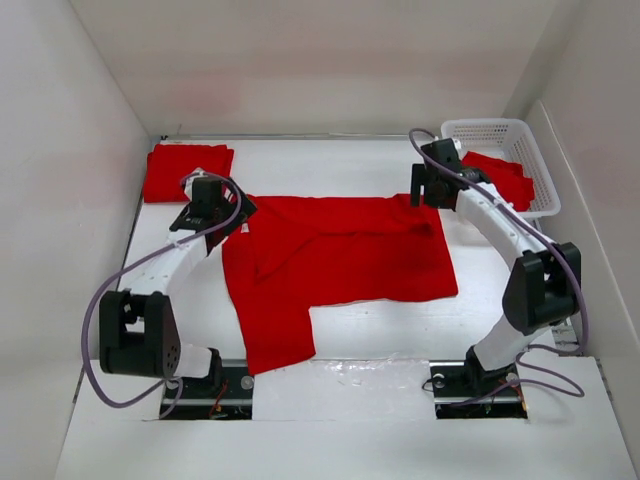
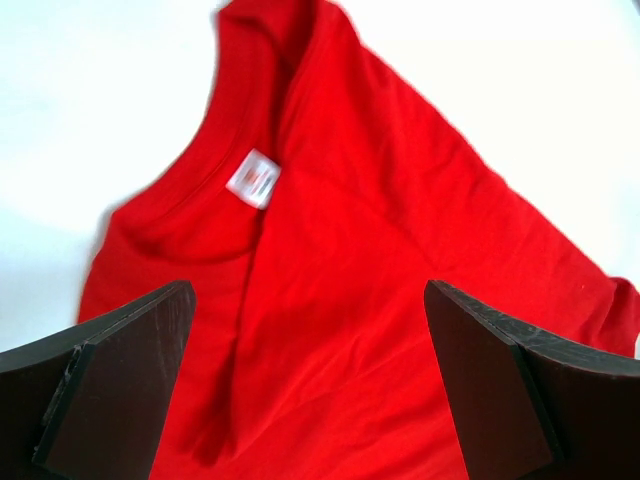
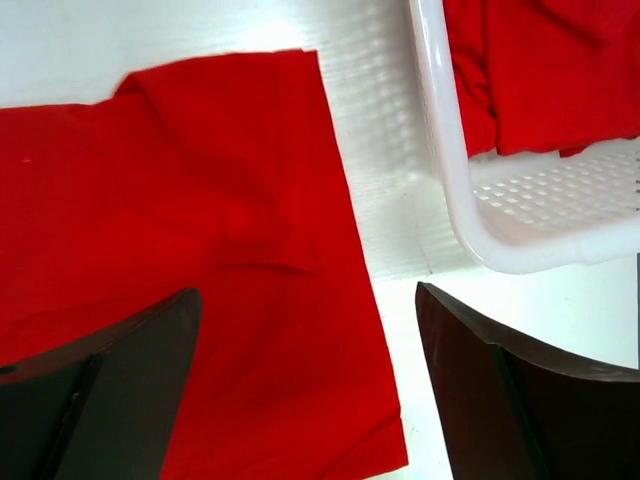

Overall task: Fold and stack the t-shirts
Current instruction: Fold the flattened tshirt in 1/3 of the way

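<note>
A red t-shirt (image 1: 340, 260) lies partly folded on the white table, one sleeve hanging toward the front. Its collar and white label (image 2: 253, 179) show in the left wrist view. My left gripper (image 1: 228, 215) is open above the collar end; red cloth (image 2: 330, 330) lies between and below its jaws. My right gripper (image 1: 432, 192) is open above the shirt's right edge (image 3: 300, 300), holding nothing. A folded red t-shirt (image 1: 186, 171) lies at the back left. More red t-shirts (image 1: 500, 176) lie in the white basket (image 1: 525, 140).
The white mesh basket (image 3: 520, 220) stands at the back right, close to my right gripper. White walls enclose the table on three sides. Bare table (image 1: 390, 330) shows in front of the shirt.
</note>
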Tool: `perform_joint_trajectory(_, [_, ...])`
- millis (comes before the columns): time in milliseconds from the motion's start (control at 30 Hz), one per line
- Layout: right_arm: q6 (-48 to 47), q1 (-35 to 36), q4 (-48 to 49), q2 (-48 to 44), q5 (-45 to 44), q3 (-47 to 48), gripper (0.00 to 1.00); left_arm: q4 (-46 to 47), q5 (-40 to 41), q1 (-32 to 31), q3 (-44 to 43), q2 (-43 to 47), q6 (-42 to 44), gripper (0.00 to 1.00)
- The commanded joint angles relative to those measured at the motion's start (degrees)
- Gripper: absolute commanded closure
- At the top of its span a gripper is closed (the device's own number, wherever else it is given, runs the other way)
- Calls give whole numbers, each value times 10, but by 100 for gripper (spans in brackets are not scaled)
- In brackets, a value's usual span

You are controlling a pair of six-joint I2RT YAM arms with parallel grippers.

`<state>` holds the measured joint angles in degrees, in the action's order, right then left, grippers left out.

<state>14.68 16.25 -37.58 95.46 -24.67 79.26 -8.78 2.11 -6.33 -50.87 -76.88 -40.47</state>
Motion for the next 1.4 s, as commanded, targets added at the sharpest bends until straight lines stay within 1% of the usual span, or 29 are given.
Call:
perform_joint_trajectory(0, [-11, 7, 13, -20, 36, 26, 10, 42, -4, -11, -36, -24, 19, 0])
perform_joint_trajectory(33, [-11, 7, 22, -14, 48, 26, 11, 47, 16, -21, -54, -34, 25, 0])
perform_joint_trajectory(100, [-11, 16, 45, 1, 85, 47, 17, 47, 39, -59, -84, -76, 35, 0])
perform_joint_trajectory(133, [-11, 16, 52, 24, 94, 56, 22, 42, 47, -70, -121, -93, 49, 0])
perform_joint_trajectory(167, [-11, 25, 52, 38, 99, 66, 25, 42, 55, -79, -139, -131, 49, 0])
perform_joint_trajectory(200, [-5, 34, 52, 54, 91, 96, 27, 37, 55, -84, -156, -151, 54, 0])
perform_joint_trajectory(233, [-5, 34, 52, 87, 83, 111, 36, 37, 48, -84, -170, -170, 54, 0])
perform_joint_trajectory(267, [2, 40, 52, 104, 72, 124, 40, 32, 41, -84, -195, -186, 54, 0])
perform_joint_trajectory(333, [7, 41, 44, 137, 55, 164, 46, 38, 35, -84, -210, -226, 54, 0])
perform_joint_trajectory(367, [15, 35, 38, 166, 55, 175, 46, 39, 30, -84, -216, -237, 54, 0])
perform_joint_trajectory(400, [15, 30, 37, 180, 61, 185, 46, 54, 30, -84, -222, -257, 54, 0])
perform_joint_trajectory(467, [23, 10, 31, 214, 73, 198, 46, 54, 25, -79, -237, -275, 54, 0])
perform_joint_trajectory(533, [23, -5, 31, 232, 97, 204, 46, 65, 13, -74, -248, -302, 54, 0])
perform_joint_trajectory(700, [11, -23, 37, 287, 115, 210, 47, 83, -6, -61, -272, -354, 59, 0])
perform_joint_trajectory(733, [6, -23, 37, 295, 124, 210, 47, 67, 1, -55, -287, -366, 65, 0])
perform_joint_trajectory(767, [6, -38, 37, 304, 124, 218, 47, 54, 8, -55, -297, -388, 65, 0])
perform_joint_trajectory(800, [6, -46, 24, 311, 145, 233, 47, 39, 13, -55, -310, -402, 65, 0])
perform_joint_trajectory(833, [12, -55, 23, 311, 153, 233, 49, 25, 13, -48, -332, -413, 65, 0])
perform_joint_trajectory(867, [12, -63, 31, 311, 161, 233, 49, 14, 13, -48, -332, -430, 65, 0])
perform_joint_trajectory(900, [23, -79, 23, 317, 161, 246, 51, 14, 13, -41, -338, -435, 60, 0])
perform_joint_trajectory(1033, [28, -104, 5, 329, 161, 264, 51, 9, 6, -20, -339, -435, 60, 0])
perform_joint_trajectory(1167, [28, -109, -12, 341, 140, 286, 51, -4, 11, -7, -345, -435, 53, 0])
perform_joint_trajectory(1267, [23, -104, -18, 348, 133, 304, 51, 2, -5, -7, -367, -453, 72, 0])
perform_joint_trajectory(1367, [16, -104, -24, 365, 127, 341, 51, -10, -23, -7, -412, -478, 78, 0])
